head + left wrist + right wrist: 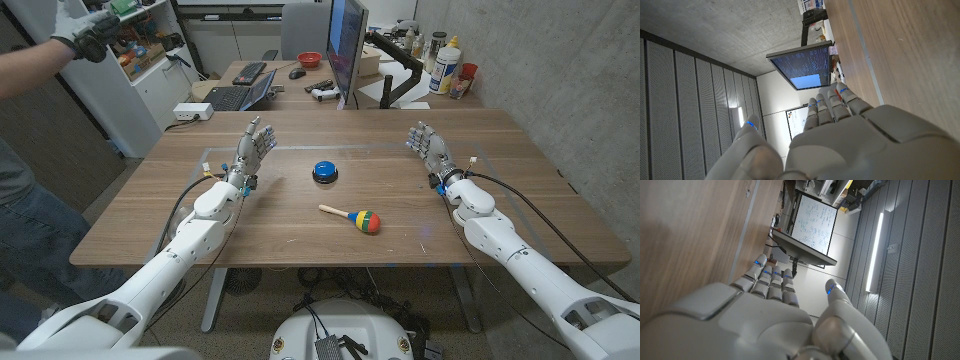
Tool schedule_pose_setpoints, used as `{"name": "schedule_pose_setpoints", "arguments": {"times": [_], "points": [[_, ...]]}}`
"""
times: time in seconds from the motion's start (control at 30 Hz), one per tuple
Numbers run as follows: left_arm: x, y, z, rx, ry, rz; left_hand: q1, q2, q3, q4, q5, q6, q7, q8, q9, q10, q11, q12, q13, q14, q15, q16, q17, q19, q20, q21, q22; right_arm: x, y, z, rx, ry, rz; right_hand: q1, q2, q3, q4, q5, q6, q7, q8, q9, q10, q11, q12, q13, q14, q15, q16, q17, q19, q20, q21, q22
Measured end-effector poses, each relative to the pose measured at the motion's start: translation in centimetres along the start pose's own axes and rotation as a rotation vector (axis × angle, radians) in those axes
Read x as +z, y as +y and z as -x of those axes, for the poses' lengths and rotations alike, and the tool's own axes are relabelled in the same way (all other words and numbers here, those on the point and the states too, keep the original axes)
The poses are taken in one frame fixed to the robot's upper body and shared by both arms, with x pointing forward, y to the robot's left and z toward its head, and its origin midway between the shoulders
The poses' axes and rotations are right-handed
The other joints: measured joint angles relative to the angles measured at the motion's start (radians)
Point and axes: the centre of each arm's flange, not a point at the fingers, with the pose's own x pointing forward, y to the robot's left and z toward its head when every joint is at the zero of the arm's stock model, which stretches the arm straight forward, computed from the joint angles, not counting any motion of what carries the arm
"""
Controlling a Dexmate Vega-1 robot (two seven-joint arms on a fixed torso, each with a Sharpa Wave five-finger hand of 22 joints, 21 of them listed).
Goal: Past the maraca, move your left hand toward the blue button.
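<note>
Left hand waits raised above the left of the worktop, reach to the button not begun.

The left hand (250, 148) stands empty, fingers spread; it should sweep rightward, staying beyond the maraca (352, 216), to the blue button (325, 172) mid-worktop. The right hand (429, 148) waits likewise spread and empty. No legible labels or writing.

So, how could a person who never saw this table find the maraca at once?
Look at the wooden table, near its middle. Just in front of the blue button lies the maraca, the only thing with a pale stick handle and a striped, many-coloured round head.
</note>
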Motion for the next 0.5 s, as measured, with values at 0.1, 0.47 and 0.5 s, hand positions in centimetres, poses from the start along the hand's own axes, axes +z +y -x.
{"name": "schedule_pose_setpoints", "arguments": {"times": [0.1,0.47,0.5], "points": [[-0.05,0.01,0.04,0.000,0.002,0.000,0.000,0.000,0.000,0.000,0.000,0.000,0.000,0.000,0.000,0.003,-0.003,0.000,0.000,0.000,0.000,0.000,0.000,0.000,0.000,0.000,0.000,-0.03,0.04,-0.01,0.001,0.000,-0.001,0.000,0.000,0.000,0.000,0.000,0.000,0.000,0.000,0.000,0.000,0.000,0.000,0.000,0.000,0.000,0.000,0.000,0.000,0.000,0.000,0.000],[-0.10,0.18,0.14,0.002,0.007,-0.008,0.000,0.000,0.000,0.000,0.000,0.000,0.000,0.000,0.000,0.003,-0.003,0.000,0.000,0.003,-0.003,0.000,0.000,0.000,0.000,0.000,0.000,-0.14,0.11,-0.01,0.002,0.002,-0.004,0.004,-0.004,0.000,0.000,0.000,0.000,0.000,0.000,0.000,0.003,0.003,0.000,0.005,0.000,0.000,0.000,0.000,0.003,0.004,0.000,0.000],[-0.10,0.18,0.14,0.002,0.008,-0.008,0.000,0.000,0.000,0.000,0.000,0.000,0.000,0.000,0.000,0.003,-0.003,0.000,0.000,0.003,-0.003,0.000,0.000,0.000,0.000,0.000,0.000,-0.14,0.11,-0.01,0.002,0.002,-0.004,0.004,-0.004,0.000,0.000,0.000,0.000,0.000,0.000,0.000,0.003,0.003,0.000,0.005,0.000,0.000,0.000,0.000,0.003,0.004,0.000,0.000]]}}
